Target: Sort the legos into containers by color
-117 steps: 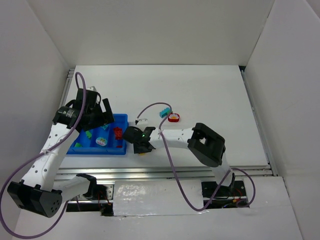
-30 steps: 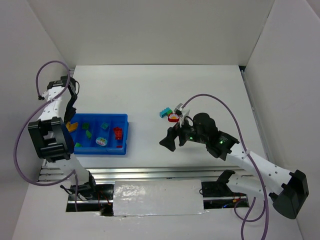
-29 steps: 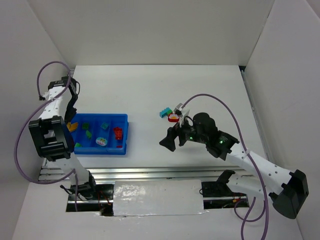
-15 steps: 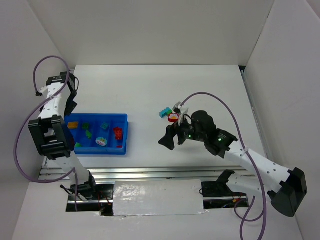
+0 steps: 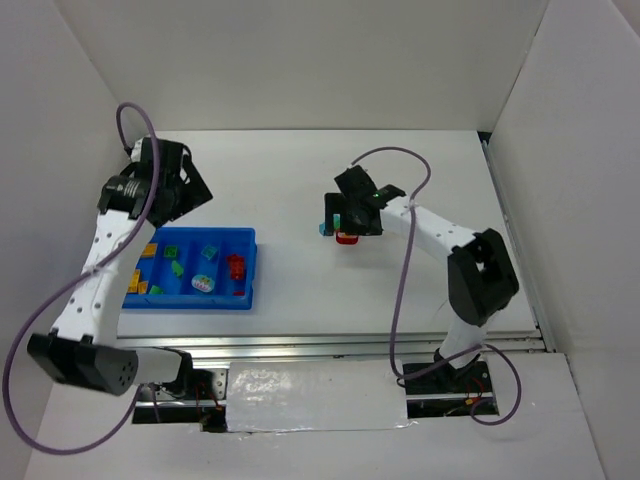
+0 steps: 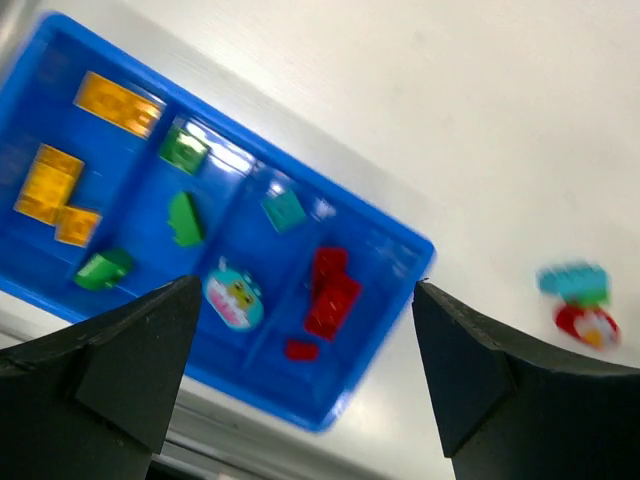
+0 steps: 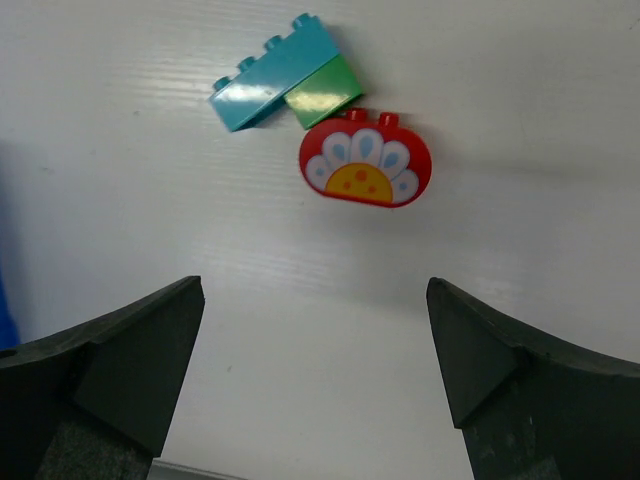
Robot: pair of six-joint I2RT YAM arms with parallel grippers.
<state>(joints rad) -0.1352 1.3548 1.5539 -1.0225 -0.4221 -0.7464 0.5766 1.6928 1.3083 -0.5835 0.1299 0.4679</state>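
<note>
Right gripper hangs spread wide over the red flower brick and teal brick. Left gripper, spread too, faces the blue tray by the table's left edge.

White arms, seemingly purple cables

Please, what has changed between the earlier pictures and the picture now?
The right gripper moved away from the near side, to over the loose teal brick, green brick and red rounded piece; it is open and empty. The left gripper shifted toward the far side, above the tray's far edge, also open. The right gripper let go of an orange brick. The tray, its bricks and the other loose pieces stayed put.
</note>
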